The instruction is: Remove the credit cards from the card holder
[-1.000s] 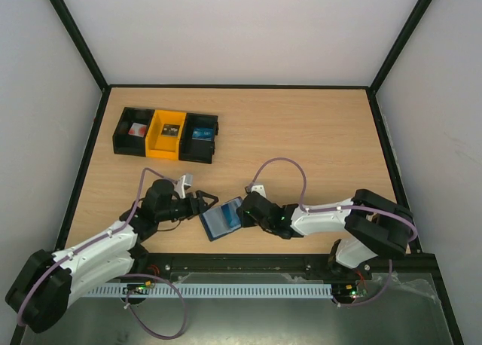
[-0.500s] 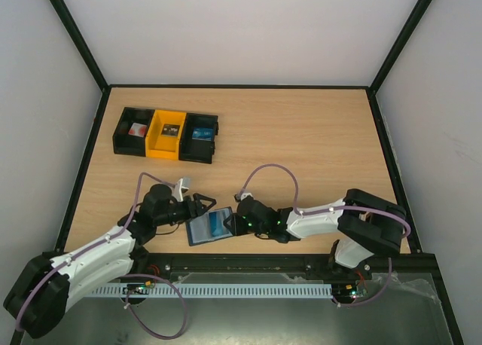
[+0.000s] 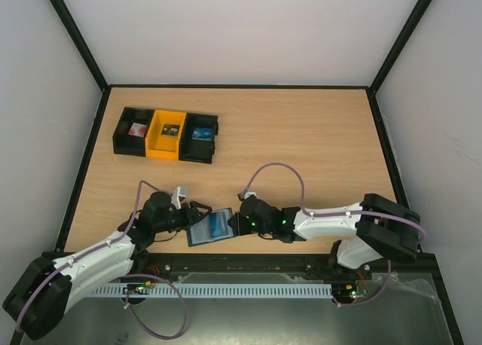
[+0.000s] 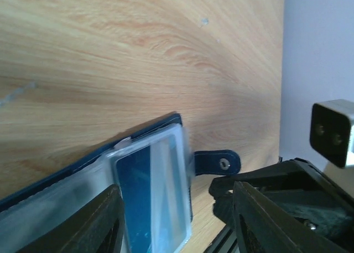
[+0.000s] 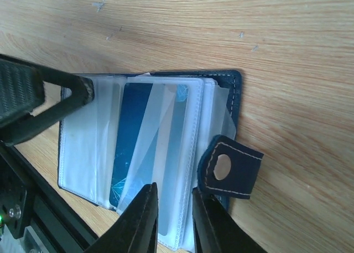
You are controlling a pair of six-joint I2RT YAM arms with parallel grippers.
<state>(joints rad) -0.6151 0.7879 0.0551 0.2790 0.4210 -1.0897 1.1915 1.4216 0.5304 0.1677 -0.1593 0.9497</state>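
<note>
The dark navy card holder (image 3: 205, 232) lies open on the table near the front edge, its clear sleeves facing up. A blue credit card (image 5: 130, 137) shows inside one sleeve, and the card (image 4: 142, 198) also appears in the left wrist view. The closing tab (image 5: 229, 167) sticks out on the right. My right gripper (image 5: 176, 225) has its jaws narrow, closing on the sleeve stack's edge beside the tab. My left gripper (image 4: 177, 231) is open, its fingers wide on either side of the holder's other end. From above, the left gripper (image 3: 194, 213) and the right gripper (image 3: 234, 224) flank the holder.
A row of three bins, black, yellow and black (image 3: 166, 134), stands at the back left, each holding small items. The table's front edge and a black rail (image 3: 248, 261) run just below the holder.
The right gripper carried the holder left and toward the front edge, then laid it flatter. The left gripper came down around its left end and narrowed. The right jaws narrowed too.
</note>
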